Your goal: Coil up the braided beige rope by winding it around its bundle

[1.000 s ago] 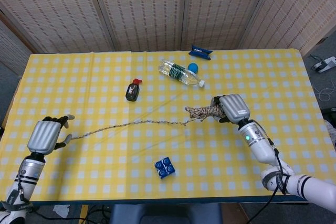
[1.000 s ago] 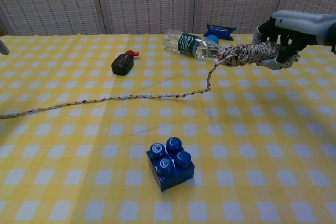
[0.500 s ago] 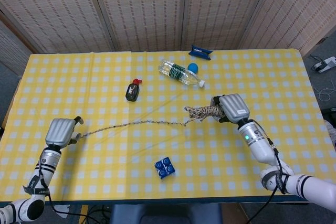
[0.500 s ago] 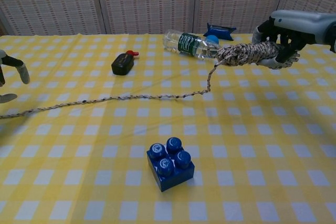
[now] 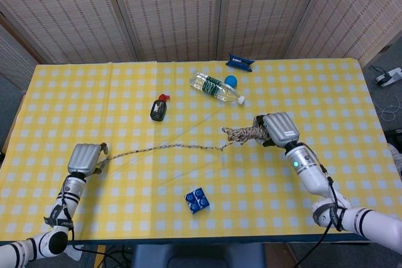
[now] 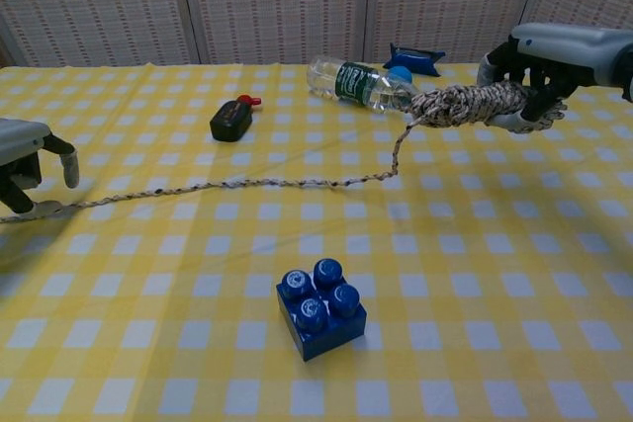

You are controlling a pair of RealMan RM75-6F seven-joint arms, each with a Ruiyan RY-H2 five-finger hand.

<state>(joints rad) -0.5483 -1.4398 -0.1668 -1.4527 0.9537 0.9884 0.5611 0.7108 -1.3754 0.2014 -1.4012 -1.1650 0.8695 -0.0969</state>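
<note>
— How does the right hand [image 6: 539, 71] sit?
— Raised, forearm reaching in from the right, its fingers [image 6: 514, 64] curled around the rope bundle [image 6: 465, 104], gripping it.
— And the left hand [image 5: 85, 158]?
— Low at the left, its fingers [image 6: 67, 167] pointing down, the rope's loose end [image 6: 45, 208] at their tips.

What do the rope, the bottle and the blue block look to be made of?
Rope: braided fibre, beige flecked dark, matte; cotton or synthetic is open. Bottle: clear plastic by its see-through, glossy wall, with a green label and white cap. Blue block: probably moulded hard plastic, shiny studs on top.
</note>
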